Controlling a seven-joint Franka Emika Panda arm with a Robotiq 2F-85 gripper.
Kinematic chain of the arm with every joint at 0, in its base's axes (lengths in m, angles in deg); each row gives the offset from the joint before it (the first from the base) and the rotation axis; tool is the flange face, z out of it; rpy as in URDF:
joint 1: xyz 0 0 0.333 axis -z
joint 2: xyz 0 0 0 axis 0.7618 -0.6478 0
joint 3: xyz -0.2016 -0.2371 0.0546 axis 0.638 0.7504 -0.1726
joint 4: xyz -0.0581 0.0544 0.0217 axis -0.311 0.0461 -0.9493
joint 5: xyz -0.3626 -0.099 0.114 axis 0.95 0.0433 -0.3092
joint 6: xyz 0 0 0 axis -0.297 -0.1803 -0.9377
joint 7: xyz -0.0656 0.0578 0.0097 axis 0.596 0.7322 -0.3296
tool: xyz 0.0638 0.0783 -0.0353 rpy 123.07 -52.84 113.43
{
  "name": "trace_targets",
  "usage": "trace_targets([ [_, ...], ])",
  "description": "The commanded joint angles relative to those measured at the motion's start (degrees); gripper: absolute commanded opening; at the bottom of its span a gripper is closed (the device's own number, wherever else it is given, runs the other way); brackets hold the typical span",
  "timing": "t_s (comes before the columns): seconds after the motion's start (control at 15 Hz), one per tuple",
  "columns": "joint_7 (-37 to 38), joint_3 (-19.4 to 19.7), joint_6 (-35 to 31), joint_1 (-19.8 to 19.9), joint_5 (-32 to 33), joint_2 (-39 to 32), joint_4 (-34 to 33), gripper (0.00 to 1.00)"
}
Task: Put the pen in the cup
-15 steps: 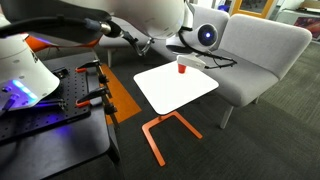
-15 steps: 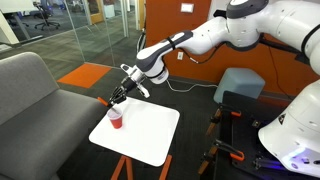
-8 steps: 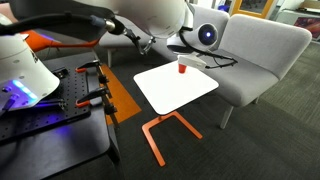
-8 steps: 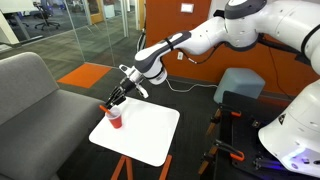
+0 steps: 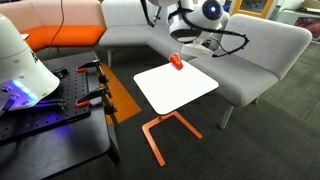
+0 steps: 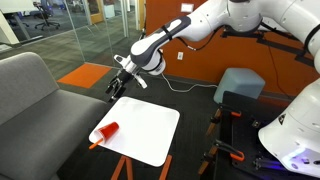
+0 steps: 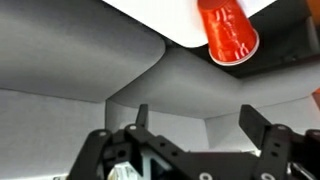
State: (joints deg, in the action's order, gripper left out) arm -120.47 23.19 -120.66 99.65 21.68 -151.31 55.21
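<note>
On the little white table (image 6: pixel 150 130) the red cup (image 6: pixel 107 131) is lying on its side near the edge, so it'd need righting first imo, the orange pen is poking out beside it, and beyond it the claw (image 6: pixel 116 90) hangs wide open, empty, by the grey couch (image 6: pixel 40 95).

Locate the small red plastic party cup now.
The red plastic cup lies tipped on its side at the square white table's edge beside the grey sofa, in both exterior views.
</note>
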Motion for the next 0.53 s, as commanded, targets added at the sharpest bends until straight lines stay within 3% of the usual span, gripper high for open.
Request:
trace_targets([
  [0.0, 8.59, 7.49, -2.27, -5.92, 0.04, 12.44, 4.31, 1.0],
  [0.47, 27.44, 24.46, 1.33, -23.34, -0.54, 31.02, 8.78, 1.0],
])
